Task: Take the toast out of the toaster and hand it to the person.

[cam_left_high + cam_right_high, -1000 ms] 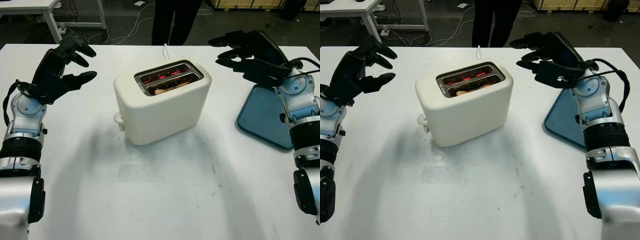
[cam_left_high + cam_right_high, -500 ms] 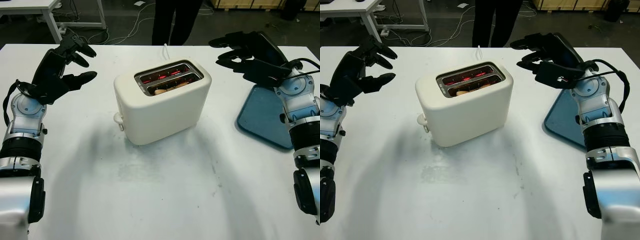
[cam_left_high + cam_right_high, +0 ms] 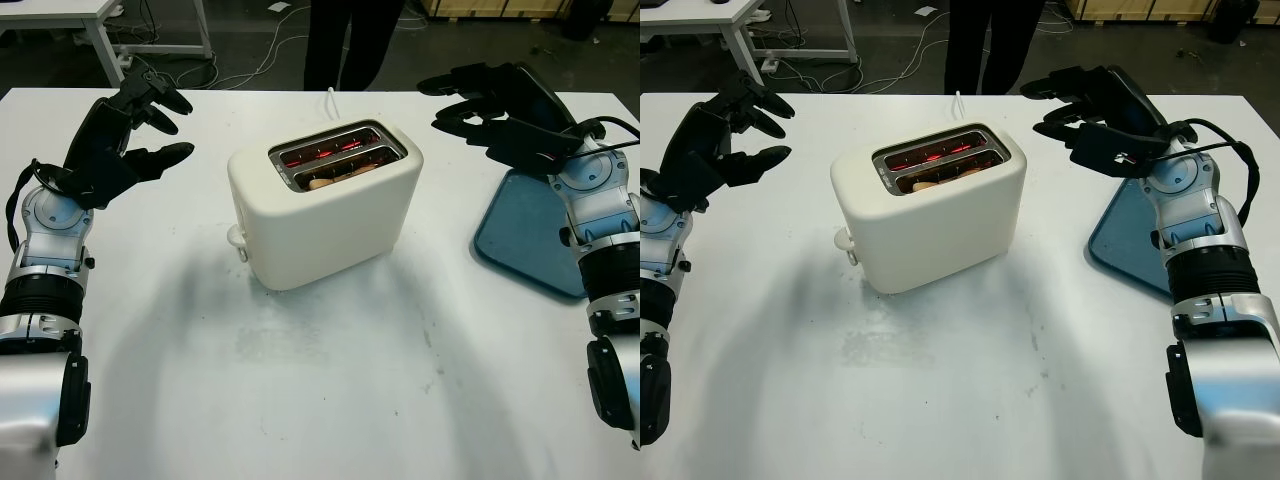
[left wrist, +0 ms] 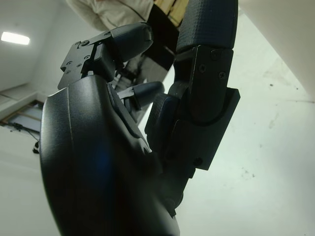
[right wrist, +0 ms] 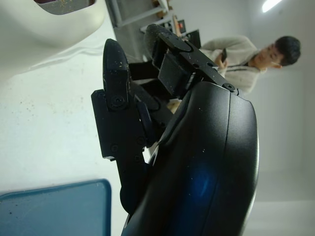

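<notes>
A cream two-slot toaster (image 3: 325, 205) stands in the middle of the white table (image 3: 330, 390). Its far slot glows red inside, and a slice of toast (image 3: 335, 177) sits low in the near slot. My left hand (image 3: 140, 125) is open, raised above the table well to the left of the toaster. My right hand (image 3: 480, 105) is open too, held up to the right of the toaster, over the far corner of a blue tray. A person (image 3: 345, 40) in dark trousers stands behind the table's far edge, and the person (image 5: 248, 59) also appears beyond my right hand in the wrist view.
A blue tray (image 3: 525, 235) lies on the table at the right, under my right forearm. The toaster's white cord (image 3: 331, 98) runs off the far edge. A lever knob (image 3: 236, 238) sticks out of the toaster's left end. Another white table (image 3: 60, 12) stands at the back left.
</notes>
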{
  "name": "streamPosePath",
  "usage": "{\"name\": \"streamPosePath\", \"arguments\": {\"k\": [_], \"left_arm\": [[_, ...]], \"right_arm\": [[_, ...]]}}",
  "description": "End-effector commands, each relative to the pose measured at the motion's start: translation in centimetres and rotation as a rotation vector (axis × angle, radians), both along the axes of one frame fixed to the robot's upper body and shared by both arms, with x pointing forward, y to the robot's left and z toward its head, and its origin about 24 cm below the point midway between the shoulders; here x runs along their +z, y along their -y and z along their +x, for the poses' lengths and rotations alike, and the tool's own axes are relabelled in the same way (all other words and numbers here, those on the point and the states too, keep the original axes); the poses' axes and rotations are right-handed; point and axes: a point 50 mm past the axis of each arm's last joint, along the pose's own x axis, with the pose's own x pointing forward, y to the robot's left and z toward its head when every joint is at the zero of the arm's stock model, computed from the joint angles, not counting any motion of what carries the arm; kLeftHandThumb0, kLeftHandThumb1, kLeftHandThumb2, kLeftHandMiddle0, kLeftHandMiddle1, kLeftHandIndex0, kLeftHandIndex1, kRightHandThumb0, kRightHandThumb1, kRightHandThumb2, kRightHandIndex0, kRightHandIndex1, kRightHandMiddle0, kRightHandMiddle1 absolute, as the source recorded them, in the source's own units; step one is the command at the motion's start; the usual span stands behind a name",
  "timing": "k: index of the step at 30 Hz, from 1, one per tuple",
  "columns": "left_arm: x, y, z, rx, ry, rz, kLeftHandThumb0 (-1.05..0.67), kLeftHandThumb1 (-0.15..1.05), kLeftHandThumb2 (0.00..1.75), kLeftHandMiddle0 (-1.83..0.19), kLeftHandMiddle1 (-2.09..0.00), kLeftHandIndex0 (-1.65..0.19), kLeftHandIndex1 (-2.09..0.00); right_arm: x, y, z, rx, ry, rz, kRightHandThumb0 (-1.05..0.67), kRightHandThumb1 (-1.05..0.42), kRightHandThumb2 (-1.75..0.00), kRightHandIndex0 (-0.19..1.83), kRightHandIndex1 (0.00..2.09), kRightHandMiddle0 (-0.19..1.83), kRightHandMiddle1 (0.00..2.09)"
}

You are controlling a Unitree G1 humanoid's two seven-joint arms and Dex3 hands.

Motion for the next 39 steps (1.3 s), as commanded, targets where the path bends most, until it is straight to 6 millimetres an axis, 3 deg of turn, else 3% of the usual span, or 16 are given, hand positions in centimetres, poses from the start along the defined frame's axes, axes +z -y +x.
{"name": "streamPosePath", "arguments": {"k": [1,39], "left_arm": [[0.44,0.11,0.12,-0.001,0.015,-0.002,-1.05,0.92,0.26,-0.06,-1.65,-0.10,-1.51],[0.38,0.03,0.10,-0.001,0.015,-0.003,-1.05,0.92,0.26,-0.06,-1.64,-0.11,-1.49]], "right_arm": [[0.25,-0.04,-0.02,0.008,0.021,-0.001,-0.42,-0.92,-0.25,0.94,0.00,0.77,0.00],[0.32,-0.07,-0.01,0.008,0.020,0.005,-0.41,-0.92,-0.24,0.94,0.01,0.77,0.00]]}}
